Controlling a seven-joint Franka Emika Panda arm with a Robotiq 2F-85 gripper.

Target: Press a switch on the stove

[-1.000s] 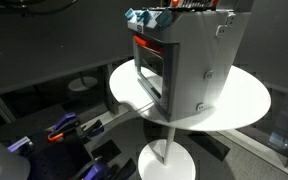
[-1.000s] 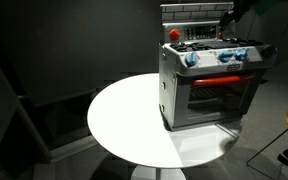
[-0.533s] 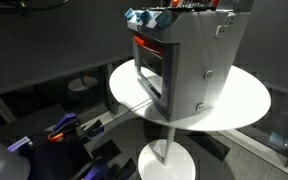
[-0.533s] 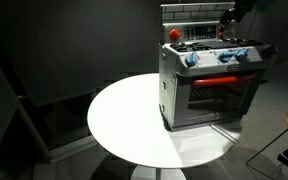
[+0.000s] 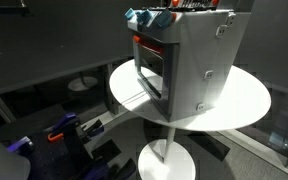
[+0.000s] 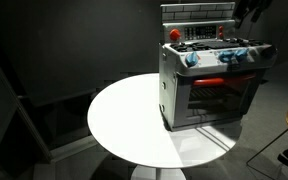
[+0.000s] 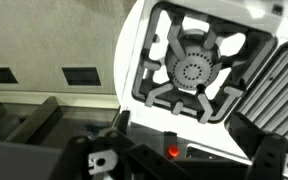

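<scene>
The silver-grey toy stove (image 6: 209, 75) stands on a round white table (image 6: 134, 120), its dark oven window and red strip facing the camera, blue and red controls along the top. It also shows from the side in an exterior view (image 5: 189, 60). My gripper (image 6: 246, 12) hangs dark above the stove's back right corner, apart from it. In the wrist view I look down on a burner grate (image 7: 194, 65) and a small red lit button (image 7: 173, 152). The dark fingers of the gripper (image 7: 179, 162) frame the bottom edge, spread apart and empty.
The table (image 5: 244, 100) has a single white pedestal. The stove stands on its right half. Blue and orange items (image 5: 64, 130) sit on the dark stand beside the table. The surroundings are dark.
The gripper has risen and shifted right, away from the stove's back panel. The stove has not moved.
</scene>
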